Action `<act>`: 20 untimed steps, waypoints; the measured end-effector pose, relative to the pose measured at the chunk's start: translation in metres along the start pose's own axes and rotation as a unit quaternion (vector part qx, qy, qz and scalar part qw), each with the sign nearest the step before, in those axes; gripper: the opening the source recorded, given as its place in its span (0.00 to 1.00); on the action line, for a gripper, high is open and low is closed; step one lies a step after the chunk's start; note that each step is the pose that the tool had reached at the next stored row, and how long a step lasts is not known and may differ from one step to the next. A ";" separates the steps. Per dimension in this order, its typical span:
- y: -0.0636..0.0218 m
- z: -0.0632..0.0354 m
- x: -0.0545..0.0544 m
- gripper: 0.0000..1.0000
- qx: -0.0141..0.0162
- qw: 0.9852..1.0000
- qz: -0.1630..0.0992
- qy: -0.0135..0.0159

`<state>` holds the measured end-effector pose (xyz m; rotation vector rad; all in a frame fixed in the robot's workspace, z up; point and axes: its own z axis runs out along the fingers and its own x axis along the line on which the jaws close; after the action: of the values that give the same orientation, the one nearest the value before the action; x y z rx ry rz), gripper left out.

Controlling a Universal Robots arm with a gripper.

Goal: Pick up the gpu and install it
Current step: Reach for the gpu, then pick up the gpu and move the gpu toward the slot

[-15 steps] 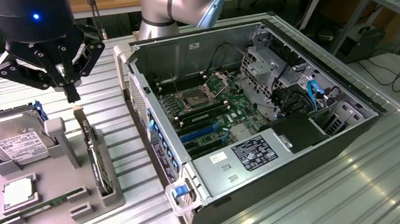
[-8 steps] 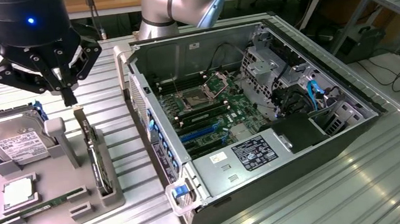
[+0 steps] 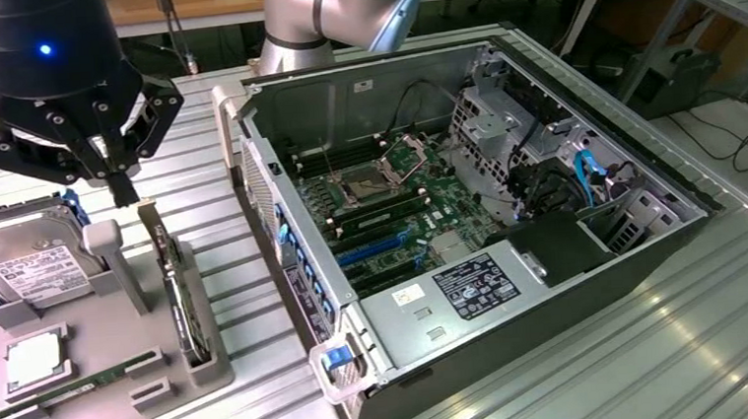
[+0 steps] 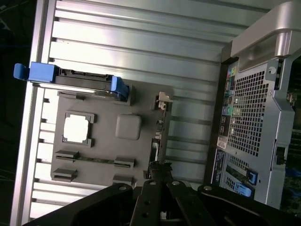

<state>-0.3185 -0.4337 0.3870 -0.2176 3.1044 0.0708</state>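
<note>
The gpu [image 3: 173, 275] stands on its long edge in a slot along the grey holder tray [image 3: 119, 331], at the exterior view's left. In the wrist view the gpu [image 4: 157, 137] appears edge-on, with its metal bracket at the far end. My gripper [image 3: 123, 192] hangs just above the card's far end, beside the tray's upright post. Its fingers are shut with nothing between them. In the wrist view the gripper [image 4: 160, 167] is over the card's near end, apart from it.
The tray [image 4: 101, 146] also carries a hard drive [image 3: 22, 259], a square CPU [image 3: 36, 357] and a RAM stick [image 3: 83, 380]. The open computer case [image 3: 591, 283] lies to the exterior view's right, with blue expansion slots [image 3: 377, 249] on its motherboard. A ribbed metal table [image 3: 700, 345] runs underneath.
</note>
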 end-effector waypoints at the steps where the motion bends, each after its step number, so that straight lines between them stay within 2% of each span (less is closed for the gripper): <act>1: -0.0006 0.0007 0.000 0.11 0.000 1.000 0.000 -0.001; 4: -0.0031 0.0023 0.001 0.11 0.000 1.000 0.001 -0.003; 20: -0.0048 0.0026 0.002 0.11 0.001 1.000 0.002 -0.003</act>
<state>-0.3197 -0.4386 0.3841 -0.2116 3.0988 0.0698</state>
